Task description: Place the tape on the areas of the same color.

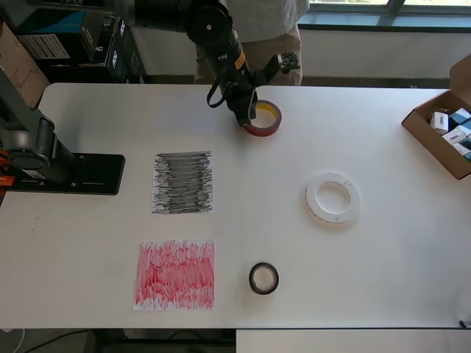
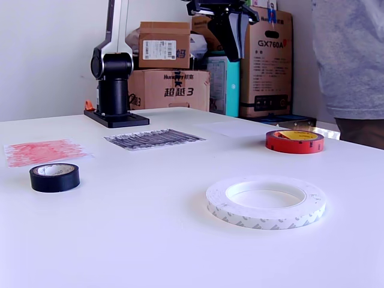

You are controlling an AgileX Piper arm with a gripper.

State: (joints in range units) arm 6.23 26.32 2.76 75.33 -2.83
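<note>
A red tape roll (image 1: 265,119) lies flat at the far side of the table, also in the exterior view (image 2: 294,141). My gripper (image 1: 246,112) hangs well above the table (image 2: 234,53), over the roll's left edge in the overhead view, holding nothing; its jaw gap is not visible. A white tape roll (image 1: 333,198) and a small black tape roll (image 1: 263,278) lie on bare table. The black-scribbled sheet (image 1: 182,182) and the red-scribbled sheet (image 1: 174,273) carry nothing. The white sheet shows faintly in the exterior view (image 2: 231,128).
The arm's black base (image 1: 66,173) stands at the overhead view's left. An open cardboard box (image 1: 441,132) with small packs sits at the right edge. A person (image 2: 351,66) stands behind the table's far side. Cartons are stacked beyond the table.
</note>
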